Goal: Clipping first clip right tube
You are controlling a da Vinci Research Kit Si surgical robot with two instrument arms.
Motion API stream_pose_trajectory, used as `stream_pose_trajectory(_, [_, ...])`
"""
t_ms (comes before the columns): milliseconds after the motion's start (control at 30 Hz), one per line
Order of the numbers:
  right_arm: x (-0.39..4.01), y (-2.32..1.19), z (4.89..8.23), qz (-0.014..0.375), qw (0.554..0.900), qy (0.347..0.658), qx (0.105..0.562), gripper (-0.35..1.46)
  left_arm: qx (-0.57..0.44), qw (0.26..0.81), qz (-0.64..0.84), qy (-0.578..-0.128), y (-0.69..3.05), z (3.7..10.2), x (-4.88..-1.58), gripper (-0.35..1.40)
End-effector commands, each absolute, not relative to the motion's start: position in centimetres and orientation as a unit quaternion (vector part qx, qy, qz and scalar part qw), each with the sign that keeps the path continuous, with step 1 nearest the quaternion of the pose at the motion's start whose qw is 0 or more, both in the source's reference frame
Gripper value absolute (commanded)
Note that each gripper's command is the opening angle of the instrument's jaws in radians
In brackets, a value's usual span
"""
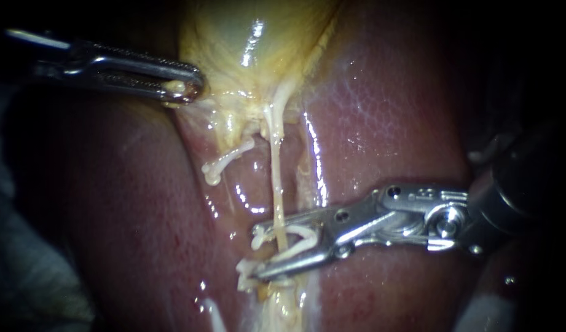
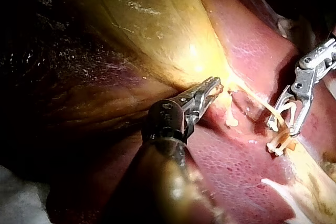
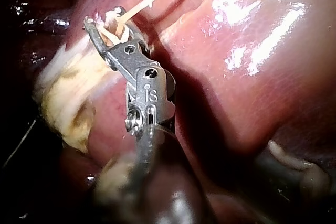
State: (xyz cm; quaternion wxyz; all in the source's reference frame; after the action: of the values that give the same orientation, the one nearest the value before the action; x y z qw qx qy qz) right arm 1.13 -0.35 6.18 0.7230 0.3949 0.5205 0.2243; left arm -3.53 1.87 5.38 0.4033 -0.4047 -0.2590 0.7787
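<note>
While right instrument point(image 1: 261, 251) holds open white clip point(image 1: 301, 235) in half-spread jaws, right tube point(image 1: 275, 178) runs straight through gap, clip legs on either side. Placement looks done; clip not yet squeezed flat, so closing remains. White lump point(image 1: 247, 275) just below jaws, nature unclear. Left instrument point(image 1: 185, 86), jaws clamped on gallbladder point(image 1: 246, 43) edge, seemingly tensions tube. Short left tube point(image 1: 224, 161) lies beside, liver point(image 1: 387, 123) around.
</note>
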Motion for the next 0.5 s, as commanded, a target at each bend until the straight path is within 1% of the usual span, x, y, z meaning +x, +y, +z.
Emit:
stream_pose_trajectory(33, [1.13, -0.36, 6.18, 0.226, 0.723, 0.519, 0.396, 0.08, -0.405, 0.403, 0.779, -0.259, 1.87, 5.39, -3.53, -0.35])
stream_pose_trajectory(200, [1.12, -0.36, 6.18, 0.238, 0.719, 0.512, 0.405, -0.05, -0.405, 0.403, 0.779, -0.259, 1.87, 5.39, -3.53, -0.35])
stream_pose_trajectory(267, [1.11, -0.36, 6.18, 0.245, 0.717, 0.508, 0.41, -0.13, -0.405, 0.403, 0.779, -0.259, 1.87, 5.39, -3.53, -0.35])
stream_pose_trajectory(333, [1.11, -0.36, 6.17, 0.261, 0.711, 0.498, 0.422, -0.35, -0.405, 0.403, 0.779, -0.259, 1.87, 5.39, -3.53, -0.35])
stream_pose_trajectory(433, [1.09, -0.37, 6.17, 0.28, 0.704, 0.486, 0.435, -0.35, -0.405, 0.403, 0.779, -0.259, 1.87, 5.39, -3.53, -0.35])
stream_pose_trajectory(500, [1.1, -0.38, 6.16, 0.282, 0.703, 0.486, 0.437, -0.35, -0.405, 0.403, 0.779, -0.259, 1.87, 5.39, -3.53, -0.35])
